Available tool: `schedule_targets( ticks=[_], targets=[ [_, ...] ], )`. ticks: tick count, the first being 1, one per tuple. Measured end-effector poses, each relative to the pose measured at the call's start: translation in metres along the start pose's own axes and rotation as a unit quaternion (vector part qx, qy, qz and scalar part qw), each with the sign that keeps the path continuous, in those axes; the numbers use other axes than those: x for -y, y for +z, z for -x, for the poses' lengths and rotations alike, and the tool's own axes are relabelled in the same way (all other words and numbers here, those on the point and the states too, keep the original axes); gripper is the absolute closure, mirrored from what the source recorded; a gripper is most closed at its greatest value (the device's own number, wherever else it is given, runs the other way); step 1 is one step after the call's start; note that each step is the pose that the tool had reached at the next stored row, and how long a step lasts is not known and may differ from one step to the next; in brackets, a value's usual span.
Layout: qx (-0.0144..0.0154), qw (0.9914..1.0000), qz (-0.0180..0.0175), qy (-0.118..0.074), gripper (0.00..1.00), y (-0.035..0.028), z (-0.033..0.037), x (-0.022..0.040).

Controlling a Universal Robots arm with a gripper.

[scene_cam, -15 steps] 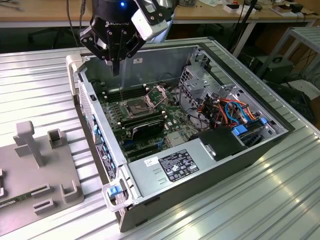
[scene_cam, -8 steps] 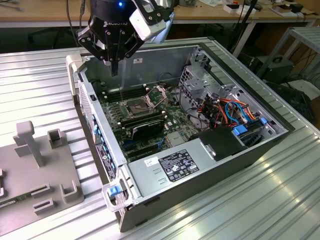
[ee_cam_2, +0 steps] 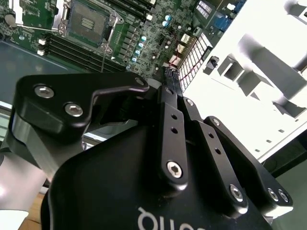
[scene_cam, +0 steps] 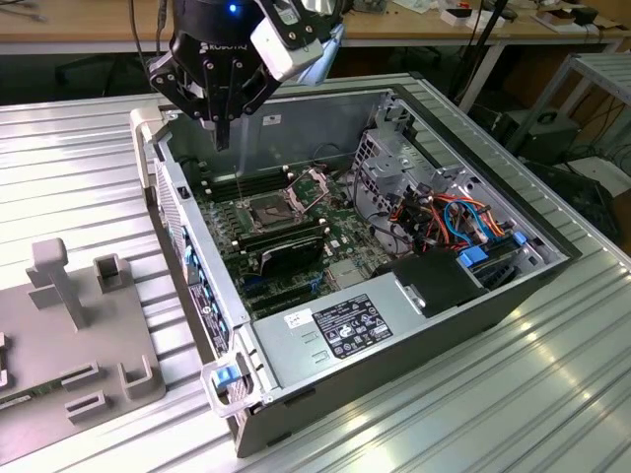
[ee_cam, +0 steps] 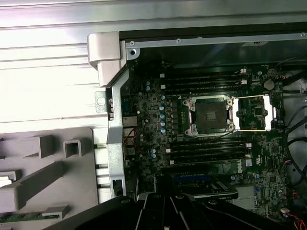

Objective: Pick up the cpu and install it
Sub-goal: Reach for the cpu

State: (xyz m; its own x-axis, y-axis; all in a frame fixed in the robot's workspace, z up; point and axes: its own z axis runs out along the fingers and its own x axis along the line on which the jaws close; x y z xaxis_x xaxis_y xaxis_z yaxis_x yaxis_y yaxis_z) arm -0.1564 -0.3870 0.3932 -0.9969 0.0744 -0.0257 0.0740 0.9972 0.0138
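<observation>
My gripper (scene_cam: 223,136) hangs above the back left corner of the open computer case (scene_cam: 414,340), over the motherboard's edge. Its black fingers (ee_cam_2: 171,110) stand pressed together, and I see nothing between them. The dark square socket (scene_cam: 268,209) lies on the green motherboard (ee_cam: 153,110), a little below and to the exterior view's right of the fingertips. Its hinged metal frame (ee_cam: 256,112) is swung open, and the socket (ee_cam: 209,115) shows a dark bare middle. The cpu is out of view.
Memory slots (ee_cam: 206,84) flank the socket. A long black card (scene_cam: 281,251) lies in front of it, then the power supply (scene_cam: 345,325). Drive cages with orange and blue cables (scene_cam: 444,217) fill the case's right end. A grey fixture (scene_cam: 69,335) stands on the ribbed table, left.
</observation>
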Motion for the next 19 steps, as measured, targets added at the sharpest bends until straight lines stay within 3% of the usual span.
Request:
schedule_targets(
  ticks=[19],
  targets=[
    [0.0000, 1.00000, 0.0000, 0.000, 0.89, -0.0001, -0.0050, 0.0004]
  ],
)
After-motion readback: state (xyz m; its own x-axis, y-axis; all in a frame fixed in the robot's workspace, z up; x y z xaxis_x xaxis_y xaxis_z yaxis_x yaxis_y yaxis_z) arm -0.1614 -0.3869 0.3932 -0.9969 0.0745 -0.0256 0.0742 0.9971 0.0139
